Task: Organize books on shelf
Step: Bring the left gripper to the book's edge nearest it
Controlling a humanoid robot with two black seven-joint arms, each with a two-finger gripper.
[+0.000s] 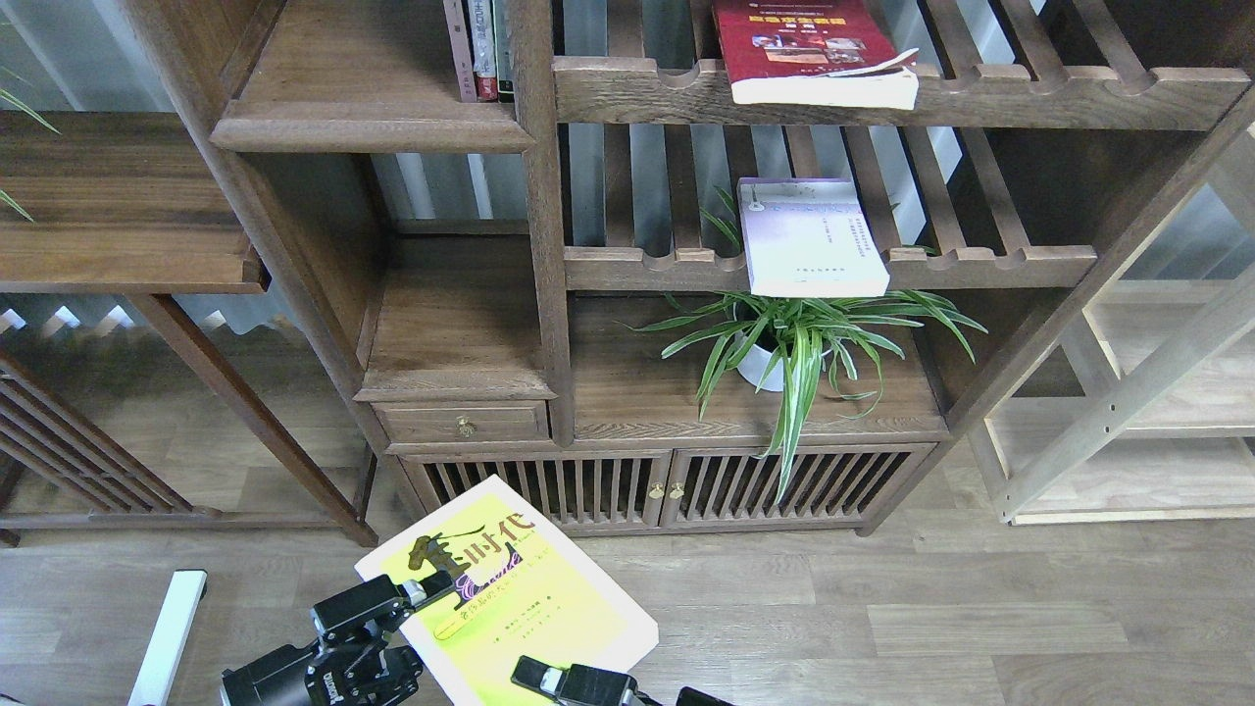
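My left tool (417, 596) is clenched on the left edge of the yellow-green book (520, 598), holding it face up above the floor in front of the bookcase. My right tool (549, 679) sits at the book's lower edge; I cannot tell its state. The red book (809, 49) overhangs the top slatted rack's front rail (627, 93), the lavender book (809, 235) the rack below; the solid shelf (363, 108) carries upright spines (480, 49) at its right end.

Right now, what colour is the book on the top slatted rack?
Red, seen in the head view.
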